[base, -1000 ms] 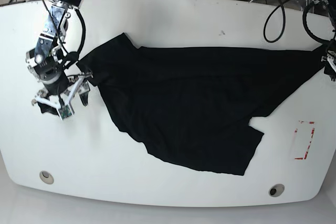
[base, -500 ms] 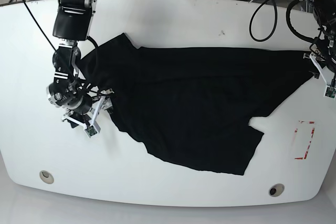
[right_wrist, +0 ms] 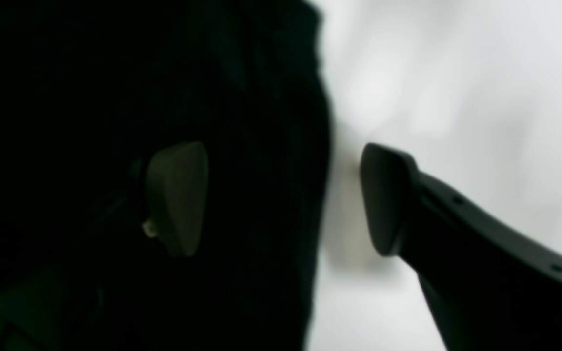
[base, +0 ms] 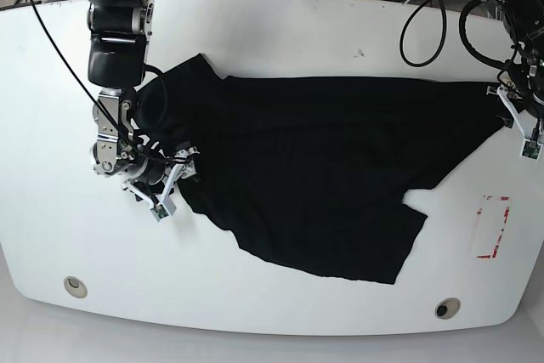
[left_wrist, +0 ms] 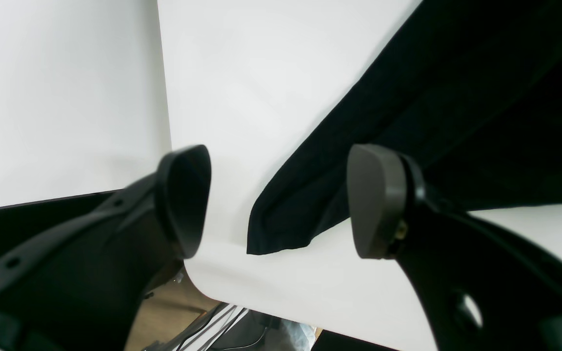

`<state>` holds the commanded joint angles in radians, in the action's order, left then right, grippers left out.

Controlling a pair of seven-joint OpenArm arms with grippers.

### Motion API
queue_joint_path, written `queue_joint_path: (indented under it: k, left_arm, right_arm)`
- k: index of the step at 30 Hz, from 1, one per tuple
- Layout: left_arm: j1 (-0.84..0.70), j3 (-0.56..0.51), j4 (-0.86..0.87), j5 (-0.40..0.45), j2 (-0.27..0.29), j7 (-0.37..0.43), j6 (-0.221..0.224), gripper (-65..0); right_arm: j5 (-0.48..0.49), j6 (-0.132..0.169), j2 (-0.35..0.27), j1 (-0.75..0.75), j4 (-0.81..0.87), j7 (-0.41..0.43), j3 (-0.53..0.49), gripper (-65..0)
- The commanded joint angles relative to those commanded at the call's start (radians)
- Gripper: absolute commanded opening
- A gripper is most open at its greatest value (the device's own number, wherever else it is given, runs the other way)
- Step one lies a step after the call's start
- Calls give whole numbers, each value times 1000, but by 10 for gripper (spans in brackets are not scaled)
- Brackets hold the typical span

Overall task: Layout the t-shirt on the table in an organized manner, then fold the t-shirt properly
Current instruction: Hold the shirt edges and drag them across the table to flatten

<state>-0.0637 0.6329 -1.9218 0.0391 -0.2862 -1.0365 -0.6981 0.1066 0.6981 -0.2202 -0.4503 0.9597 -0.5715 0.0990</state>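
The black t-shirt (base: 314, 176) lies spread but skewed across the white table (base: 280, 31), with its lower hem uneven. My right gripper (base: 170, 183) is at the shirt's left edge. In the right wrist view it (right_wrist: 281, 200) is open, one finger over the t-shirt (right_wrist: 115, 73) and the other over bare table (right_wrist: 456, 97), so the fabric edge runs between them. My left gripper (base: 520, 125) is at the shirt's far right corner. In the left wrist view it (left_wrist: 281, 202) is open, straddling the pointed corner of the t-shirt (left_wrist: 456, 97) well above the table (left_wrist: 242, 97).
Two grey grommet holes (base: 75, 285) (base: 447, 308) sit near the front edge. A red dashed rectangle (base: 493, 227) marks the right side. Cables (base: 425, 6) hang over the back. The table's right edge runs close to my left gripper.
My right gripper has moved right, from the bare table onto the shirt's left edge. My left gripper has come in only a little at the shirt's right corner.
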Motion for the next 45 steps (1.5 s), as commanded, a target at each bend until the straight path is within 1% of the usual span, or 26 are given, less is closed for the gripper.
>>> queue_joint_path:
  k: [3,9,11,12,14,15,17,19,20,21,30,32,35,40,42,44,45]
  left_arm:
    - [0,0,0,0,0,0,0,-251]
    - [-20,0,0,0,0,0,0,-251]
    - [-23,0,0,0,0,0,0,-251]
    - [-23,0,0,0,0,0,0,-251]
    - [-26,2,2,0,0,0,0,-251]
    - [-26,5,2,0,0,0,0,-251]
    - [-28,9,3,0,0,0,0,-251]
    - [-40,12,5,0,0,0,0,-251]
    - [-58,25,3,0,-2,0,0,-251]
    - [-69,35,2,0,-2,0,0,-251]
    - [-95,155,26,0,-2,0,0,-247]
    - [-101,193,71,0,-3,0,0,-247]
    - [-97,216,132,0,-6,2,0,-247]
    - [-97,190,192,0,-29,2,0,-246]
    - [-97,157,206,-2,-29,3,0,-246]
    - [-95,133,204,-2,-25,21,0,-246]
    - [-95,118,203,-2,-9,40,0,-246]
  right_arm:
    - [0,0,17,-2,-17,21,-3,-182]
    - [-3,0,46,-2,-17,25,-3,-185]
    - [-3,0,48,-2,-17,25,-3,-200]
    - [-3,0,49,-2,-17,25,-3,-227]
    - [-2,0,51,-3,-17,26,-3,-311]
    - [-2,0,51,-3,-17,26,-3,-360]
    - [-2,0,51,-5,-17,26,-3,-488]
    - [-3,0,51,-5,-17,26,-3,-569]
    - [-6,0,51,-5,-17,26,-5,-625]
    - [-6,0,51,-5,-17,26,-5,-648]
    - [-8,0,44,0,-12,26,-5,-650]
    - [-8,0,44,2,-12,26,-5,-650]
    - [-8,0,44,3,-12,26,-5,-650]
    - [-8,0,44,15,-11,28,-5,-650]
    - [-8,0,46,15,-11,28,-5,-650]
    - [-8,0,48,15,-11,28,-5,-650]
    - [-8,0,48,15,-11,28,-5,-650]
